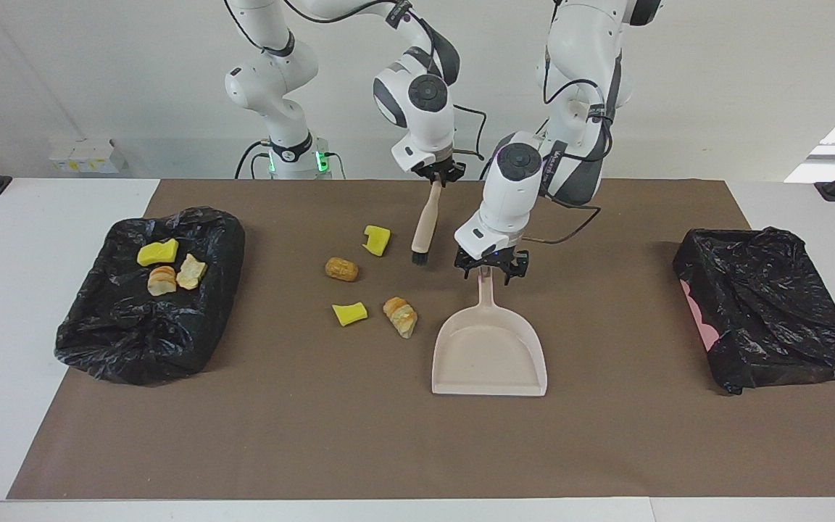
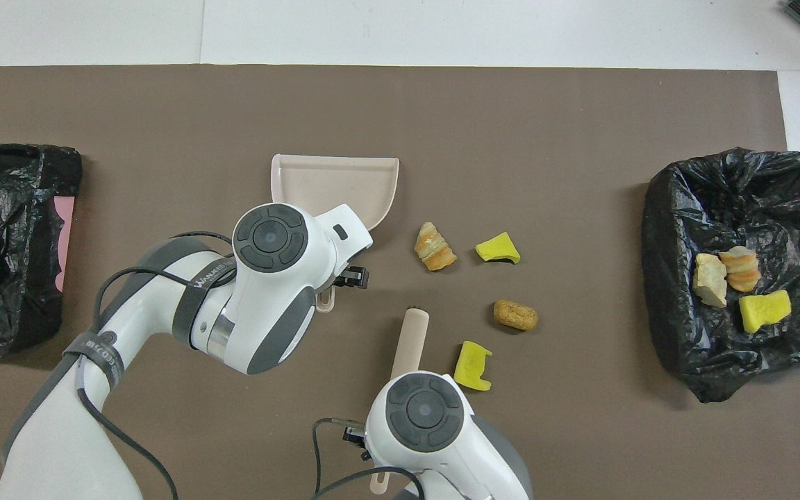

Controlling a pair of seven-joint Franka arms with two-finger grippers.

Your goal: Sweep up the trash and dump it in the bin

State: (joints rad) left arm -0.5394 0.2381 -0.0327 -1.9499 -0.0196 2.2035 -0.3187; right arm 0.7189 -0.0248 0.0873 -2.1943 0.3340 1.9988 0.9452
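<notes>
Four loose trash pieces lie on the brown mat: a yellow chunk [image 1: 377,239] [image 2: 473,366], a brown piece [image 1: 341,269] [image 2: 515,314], a second yellow chunk [image 1: 349,313] [image 2: 498,248] and a croissant-like piece [image 1: 401,316] [image 2: 435,246]. Three more pieces [image 1: 162,280] [image 2: 740,271] lie in the black-bagged bin [image 1: 98,348] [image 2: 719,375] at the right arm's end. My left gripper [image 1: 491,272] is open at the handle of the beige dustpan [image 1: 490,355] [image 2: 334,184], which rests flat on the mat. My right gripper [image 1: 437,177] is shut on the brush [image 1: 425,221] [image 2: 408,340], bristles down near the mat.
A second black-bagged bin [image 1: 765,304] [image 2: 4,243], with pink showing at its side, stands at the left arm's end. The dustpan's mouth faces away from the robots. The loose pieces lie beside it, toward the right arm's end.
</notes>
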